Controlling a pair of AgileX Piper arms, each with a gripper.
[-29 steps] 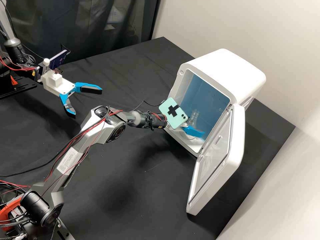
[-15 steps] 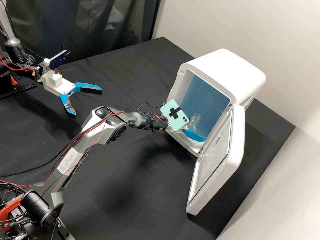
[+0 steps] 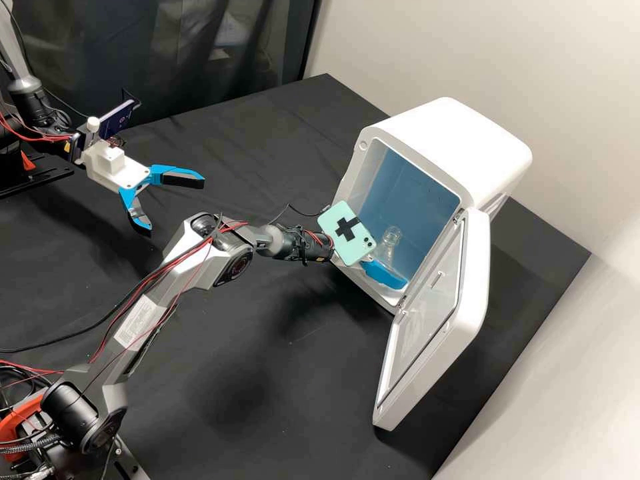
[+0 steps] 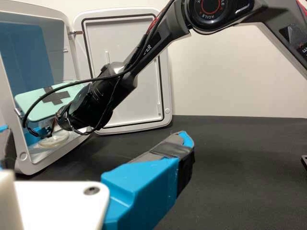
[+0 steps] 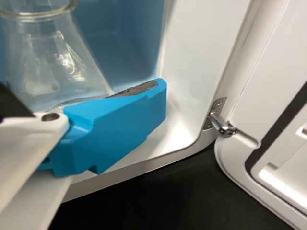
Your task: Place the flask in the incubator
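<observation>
A clear glass flask (image 3: 391, 241) stands upright on the floor of the white incubator (image 3: 467, 153), whose inside is blue. The incubator's door (image 3: 433, 313) hangs wide open. My right gripper (image 3: 381, 265) is inside the opening, low down and open. One of its blue fingers (image 5: 115, 120) lies beside the flask's (image 5: 53, 57) wide base, with a slim gap between them. My left gripper (image 3: 173, 202) hovers open over the bench at the far left, holding nothing.
A mint-green phone (image 3: 347, 233) with a black cross sits on the right wrist and hides part of the opening. The open door (image 4: 124, 72) juts out over the bench. Cables and arm mounts crowd the left edge.
The flask was already on the incubator floor beside the open right gripper. The right wrist has since drawn back slightly while the flask stayed put. The left arm kept still.
</observation>
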